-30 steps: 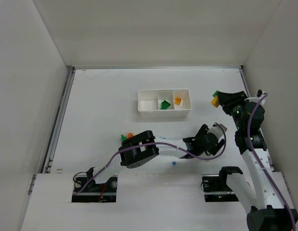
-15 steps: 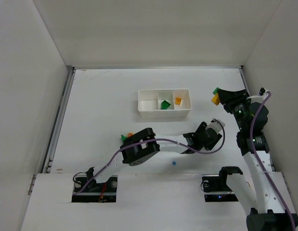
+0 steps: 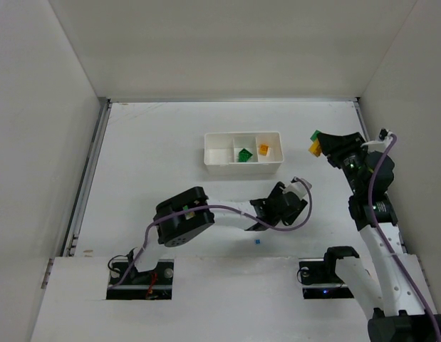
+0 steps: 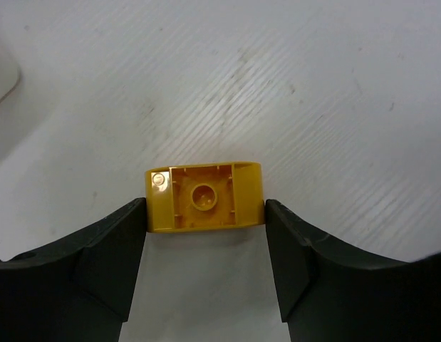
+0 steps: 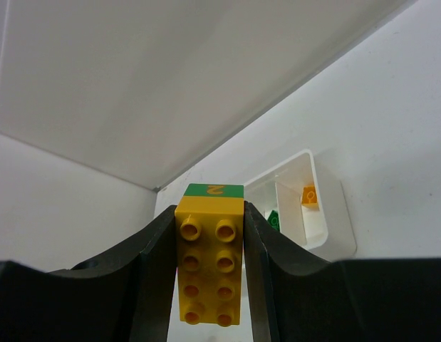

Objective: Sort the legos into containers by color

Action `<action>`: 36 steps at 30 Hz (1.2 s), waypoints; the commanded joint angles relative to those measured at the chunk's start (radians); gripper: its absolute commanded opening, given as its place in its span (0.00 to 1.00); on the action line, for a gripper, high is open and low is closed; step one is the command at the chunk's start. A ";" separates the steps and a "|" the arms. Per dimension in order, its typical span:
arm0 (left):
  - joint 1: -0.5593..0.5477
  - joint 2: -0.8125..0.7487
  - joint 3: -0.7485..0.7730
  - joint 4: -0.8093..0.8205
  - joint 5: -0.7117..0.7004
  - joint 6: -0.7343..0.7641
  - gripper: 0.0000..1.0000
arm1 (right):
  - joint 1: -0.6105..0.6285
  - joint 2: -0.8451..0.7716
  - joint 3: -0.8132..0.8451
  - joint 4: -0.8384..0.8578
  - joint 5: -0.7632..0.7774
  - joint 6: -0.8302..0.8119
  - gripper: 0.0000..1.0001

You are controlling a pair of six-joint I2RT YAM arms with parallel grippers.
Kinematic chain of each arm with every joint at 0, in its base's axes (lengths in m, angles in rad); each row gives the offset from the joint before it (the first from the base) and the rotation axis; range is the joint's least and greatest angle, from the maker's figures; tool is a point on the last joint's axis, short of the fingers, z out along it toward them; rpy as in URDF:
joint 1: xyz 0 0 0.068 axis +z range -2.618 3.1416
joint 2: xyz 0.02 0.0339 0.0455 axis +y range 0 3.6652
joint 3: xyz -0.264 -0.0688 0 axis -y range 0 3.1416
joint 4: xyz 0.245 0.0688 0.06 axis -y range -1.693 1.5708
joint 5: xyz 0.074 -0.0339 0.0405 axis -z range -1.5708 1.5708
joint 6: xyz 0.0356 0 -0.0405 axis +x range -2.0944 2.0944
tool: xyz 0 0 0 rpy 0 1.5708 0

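My left gripper point(image 4: 206, 221) is shut on a yellow brick point(image 4: 206, 197), seen from its hollow underside, just over the table; in the top view the left gripper point(image 3: 268, 211) is in front of the white tray point(image 3: 243, 169). My right gripper point(image 5: 209, 263) is shut on a long yellow brick point(image 5: 209, 267) with a green piece point(image 5: 215, 189) at its far end, held in the air right of the tray in the top view point(image 3: 317, 144). A green brick point(image 3: 244, 154) lies in the tray's middle compartment and an orange one point(image 3: 263, 149) in the right one. The left compartment looks empty.
A tiny blue brick point(image 3: 257, 241) lies on the table near the front, below my left gripper. White walls close the table at the back and on both sides. The tray's corner point(image 4: 1, 71) shows at the left edge of the left wrist view.
My left arm has swung left: its elbow and gripper both moved left, toward the tray's front. My right gripper has risen slightly with its brick still held.
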 commanded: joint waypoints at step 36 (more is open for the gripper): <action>0.389 -0.147 0.120 0.021 0.215 -0.114 0.67 | 0.028 0.002 -0.222 0.163 0.002 -0.020 0.19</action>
